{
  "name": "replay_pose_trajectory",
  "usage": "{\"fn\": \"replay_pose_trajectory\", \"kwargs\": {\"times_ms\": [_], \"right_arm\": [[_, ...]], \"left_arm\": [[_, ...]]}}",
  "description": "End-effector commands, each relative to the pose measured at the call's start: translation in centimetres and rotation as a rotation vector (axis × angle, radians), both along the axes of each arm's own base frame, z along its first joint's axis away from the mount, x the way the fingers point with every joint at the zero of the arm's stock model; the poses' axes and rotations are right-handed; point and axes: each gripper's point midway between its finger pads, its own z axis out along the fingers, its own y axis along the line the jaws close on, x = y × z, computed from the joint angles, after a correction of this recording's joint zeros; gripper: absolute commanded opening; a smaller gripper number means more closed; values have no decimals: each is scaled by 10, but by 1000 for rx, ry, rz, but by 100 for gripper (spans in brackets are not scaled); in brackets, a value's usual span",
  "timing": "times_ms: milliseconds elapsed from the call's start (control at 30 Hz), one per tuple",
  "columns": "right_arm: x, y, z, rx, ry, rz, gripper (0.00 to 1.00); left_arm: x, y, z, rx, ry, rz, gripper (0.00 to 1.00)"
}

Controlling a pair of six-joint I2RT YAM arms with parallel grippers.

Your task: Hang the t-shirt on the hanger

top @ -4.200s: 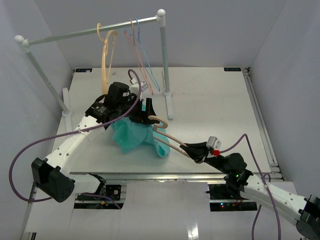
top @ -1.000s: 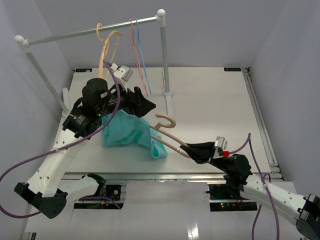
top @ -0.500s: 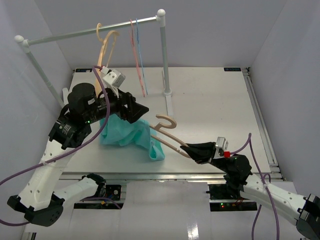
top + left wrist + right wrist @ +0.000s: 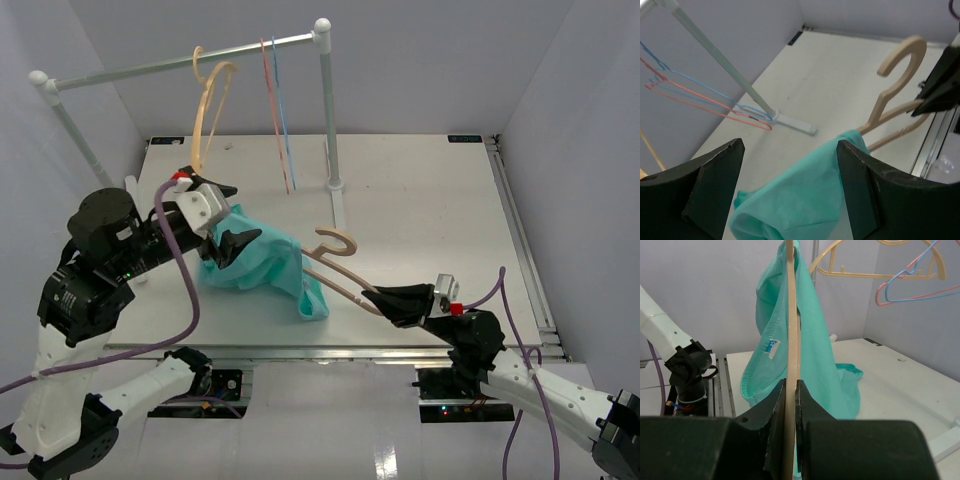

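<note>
Now the left gripper (image 4: 790, 150) has drawn back from the t-shirt (image 4: 260, 262), its jaws wide apart and empty. The right gripper (image 4: 395, 298) stays clamped on one arm of the hanger (image 4: 335, 262). The t-shirt hangs from the hanger, apparently threaded over the hanger's far arm only, so the other shoulder is likely still to dress.

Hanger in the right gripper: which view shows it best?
Top external: the hanger shows from hook to arms, one arm clamped in the right gripper, the far end covered by the t-shirt. Left wrist catches only the hook and part of both arms. Right wrist sees it edge-on, a thin strip.
</note>
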Motion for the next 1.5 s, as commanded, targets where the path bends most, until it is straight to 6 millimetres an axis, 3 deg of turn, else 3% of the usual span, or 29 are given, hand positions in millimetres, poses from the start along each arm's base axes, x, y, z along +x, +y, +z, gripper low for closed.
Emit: {"fn": "replay_pose_trajectory", "kwargs": {"times_ms": [0, 267, 500, 567, 767, 1067, 1200, 1333, 1400, 1467], "right_arm": [[-9, -5, -77, -88, 69, 26, 8], [-13, -5, -75, -84, 62, 42, 8], [-12, -3, -81, -113, 77, 47, 8], [-13, -2, -81, -119, 76, 55, 8], [-15, -2, -79, -114, 69, 62, 8], [-18, -2, -76, -107, 54, 78, 8], [-20, -1, -72, -103, 39, 89, 8], [-21, 0, -64, -99, 14, 95, 8], [-22, 1, -62, -103, 6, 102, 8], [-22, 2, -57, -102, -1, 102, 8]], "left_arm": [[6, 2, -52, 216, -3, -44, 86], [4, -9, -70, 318, -42, -156, 84], [-31, -25, -71, 334, -60, -362, 81], [-31, -27, -73, 335, -49, -371, 81], [-11, -26, -110, 428, 24, -294, 71], [-20, -27, -121, 414, 87, -313, 65], [-10, -29, -138, 435, 149, -277, 51], [-19, -40, -153, 424, 215, -352, 30], [-24, -45, -157, 417, 227, -392, 11], [-31, -49, -153, 396, 212, -437, 2]]}}
